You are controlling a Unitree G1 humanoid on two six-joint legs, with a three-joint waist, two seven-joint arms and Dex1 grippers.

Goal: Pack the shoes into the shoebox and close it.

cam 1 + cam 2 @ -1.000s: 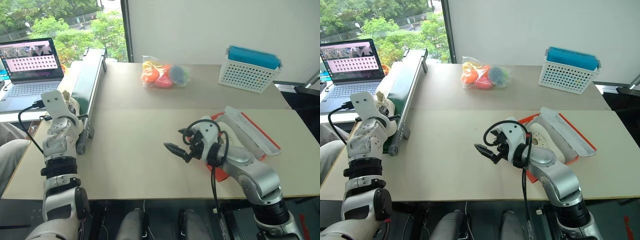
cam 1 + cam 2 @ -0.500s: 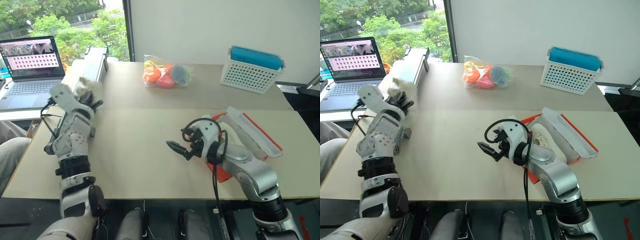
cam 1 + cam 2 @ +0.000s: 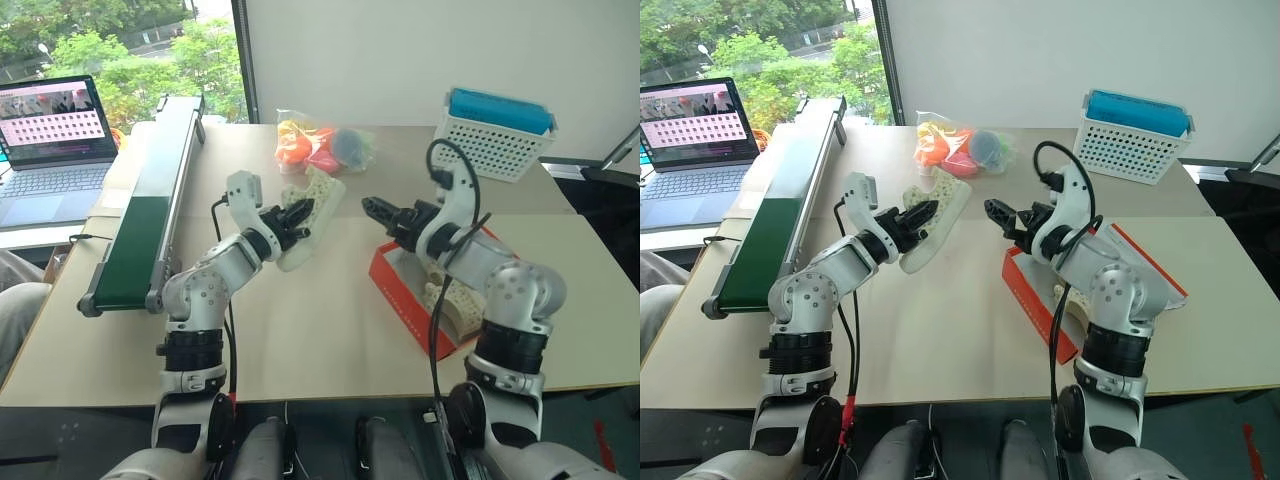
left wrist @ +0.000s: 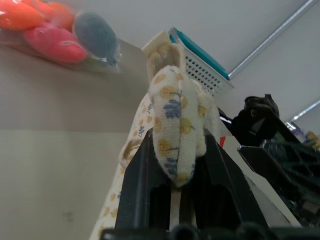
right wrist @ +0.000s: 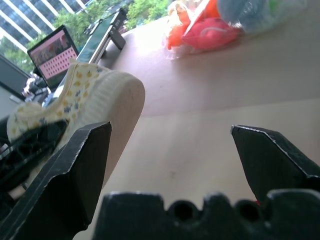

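My left gripper (image 3: 291,217) is shut on the heel of a cream shoe (image 3: 310,205) printed with small yellow and blue marks, held above the middle of the table with its toe pointing away. In the left wrist view the heel (image 4: 172,130) sits clamped between both fingers (image 4: 142,180). My right gripper (image 3: 386,212) faces that shoe from the right, a short gap away, open and holding nothing; its wrist view has the shoe's sole (image 5: 117,115) just ahead. Under my right arm lies the orange-red shoebox (image 3: 398,298), open, with a second cream shoe (image 3: 455,305) inside.
A green conveyor belt (image 3: 140,210) runs along the table's left side, with a laptop (image 3: 55,110) beyond it. A bag of coloured toys (image 3: 320,148) lies at the back centre. A white lattice basket (image 3: 495,135) stands at the back right.
My left arm swung from the conveyor belt to the table's middle, carrying the shoe. My right gripper rose off the table and turned toward the shoe, still open. The camera view barely shifted.
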